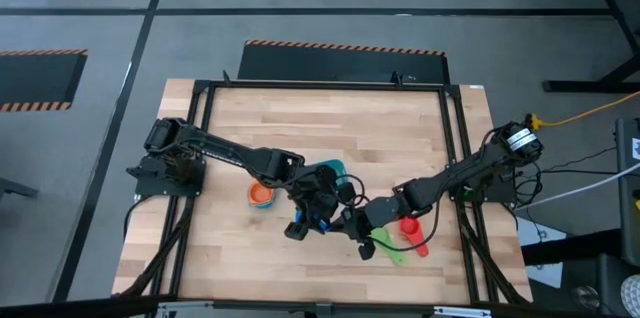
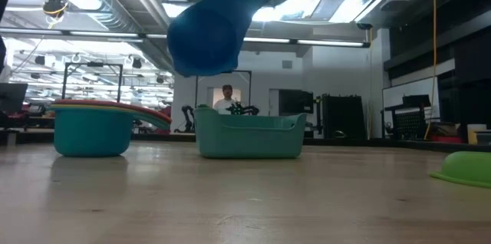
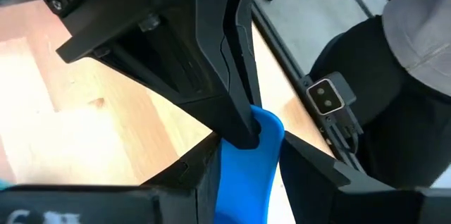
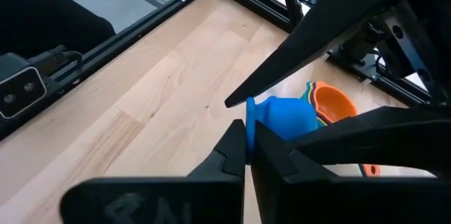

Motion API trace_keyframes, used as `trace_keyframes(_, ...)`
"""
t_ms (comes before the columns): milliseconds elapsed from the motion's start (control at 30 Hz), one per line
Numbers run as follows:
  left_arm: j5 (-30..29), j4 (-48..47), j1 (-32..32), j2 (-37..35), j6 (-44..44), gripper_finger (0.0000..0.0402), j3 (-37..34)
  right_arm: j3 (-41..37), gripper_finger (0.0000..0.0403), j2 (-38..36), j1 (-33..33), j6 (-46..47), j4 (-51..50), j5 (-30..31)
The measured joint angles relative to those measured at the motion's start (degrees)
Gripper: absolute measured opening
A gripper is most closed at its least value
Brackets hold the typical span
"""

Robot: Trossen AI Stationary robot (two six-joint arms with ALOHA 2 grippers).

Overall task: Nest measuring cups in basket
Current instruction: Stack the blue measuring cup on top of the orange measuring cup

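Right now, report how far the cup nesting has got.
Done: a nested stack topped by the orange plastic cup sits beside the teal plastic basket, not in it. In hand: the left gripper pinches the dark blue plastic cup aloft, the right gripper holding it too. Left: the green plastic cup and red plastic cup lie loose, and no cup shows above the basket's rim.

You're looking at a table [image 1: 330, 123] of pale wood planks, smooth with a soft sheen, framed in matt black metal. The blue cup [image 4: 282, 120] is smooth plastic with a faint gloss, as are the orange cup [image 4: 332, 103] and green cup [image 2: 466, 166]. The teal basket [image 2: 249, 138] looks like satin plastic.
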Motion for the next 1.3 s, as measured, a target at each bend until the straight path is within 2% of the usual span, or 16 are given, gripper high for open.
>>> trace_keyframes(333, -1.5, -2.7, 0.1, -0.1, -0.5, 0.0132, 0.1, 0.0, 0.0008, 0.0, -0.1, 1.5, -0.4, 0.2)
trace_keyframes(533, -3.1, -10.8, 0.1, -1.5, -0.5, 0.0133, 0.1, 0.0, 0.0008, 0.0, -0.4, 3.5, -0.6, -0.5)
trace_keyframes(767, -6.0, -15.7, 0.1, -3.7, -1.0, 0.0133, 0.1, 0.0, 0.0008, 0.0, -1.4, 7.4, -1.3, -5.9)
trace_keyframes(900, -6.0, -21.1, 0.0, -6.5, -1.8, 0.0133, 0.2, 0.0, 0.0008, 0.0, -2.0, 9.3, -1.8, -5.9)
trace_keyframes(967, -7.1, -26.8, -0.4, -8.4, -2.4, 0.0133, 0.1, 0.0, 0.0008, 0.0, -2.5, 10.5, -1.5, -6.0)
trace_keyframes(1200, -17.3, -38.0, -4.7, -18.6, -7.3, 0.0133, 0.0, 0.1, 0.001, 0.0, -5.7, 16.4, 2.9, -6.2)
trace_keyframes(1300, -24.0, -40.9, -8.4, -23.4, -12.2, 0.0133, 0.0, 0.1, 0.0009, 0.0, -7.9, 19.5, 5.8, -8.1)
